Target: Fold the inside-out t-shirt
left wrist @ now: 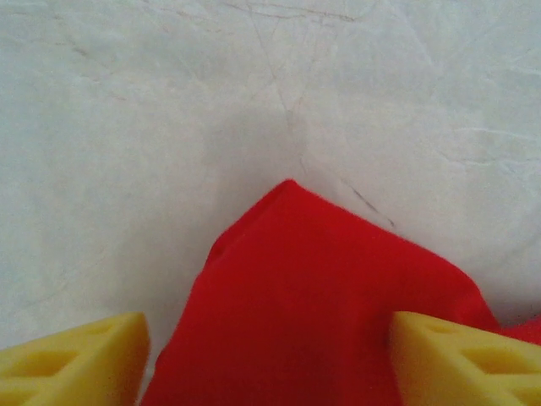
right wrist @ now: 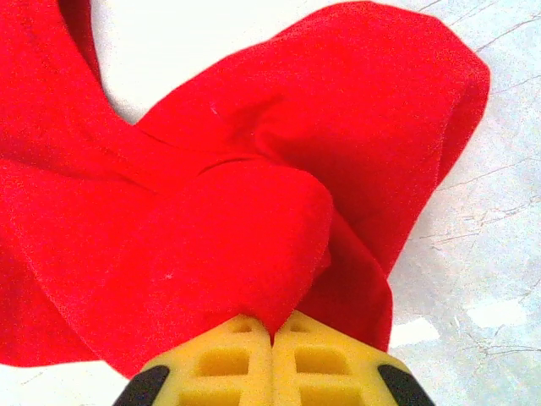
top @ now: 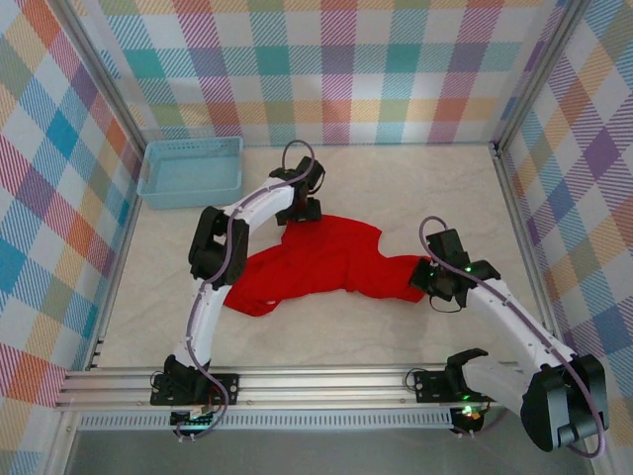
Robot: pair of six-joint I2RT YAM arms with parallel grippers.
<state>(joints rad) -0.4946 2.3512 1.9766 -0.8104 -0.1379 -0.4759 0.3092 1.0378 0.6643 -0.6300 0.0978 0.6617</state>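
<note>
The red t-shirt (top: 316,262) lies crumpled on the pale tabletop (top: 396,188), right of the blue basket (top: 191,170) and nearer to the arm bases than it is, well apart from it. It spreads in a rough, bunched band, not flat, with a lobe trailing on the side below the basket and a narrower end on the side farthest from the basket. At that far end the right claw (top: 427,277) pinches the cloth. In the right wrist view its yellow fingers (right wrist: 228,359) are pressed together at the claw (right wrist: 272,334), with a rounded fold of the t-shirt (right wrist: 211,220) gathered right at their tips and more cloth draped beyond it. The left claw (top: 300,210) is at the t-shirt's edge that faces the basket's side of the tabletop, closer to the basket than the right claw is. In the left wrist view this claw (left wrist: 266,364) is spread. A pointed corner of the t-shirt (left wrist: 313,288) lies on the tabletop between its two yellow fingers (left wrist: 72,359), and bare tabletop (left wrist: 169,101) shows past the corner. The basket sits in the tabletop's far corner, beside the checked walls (top: 336,69).
</note>
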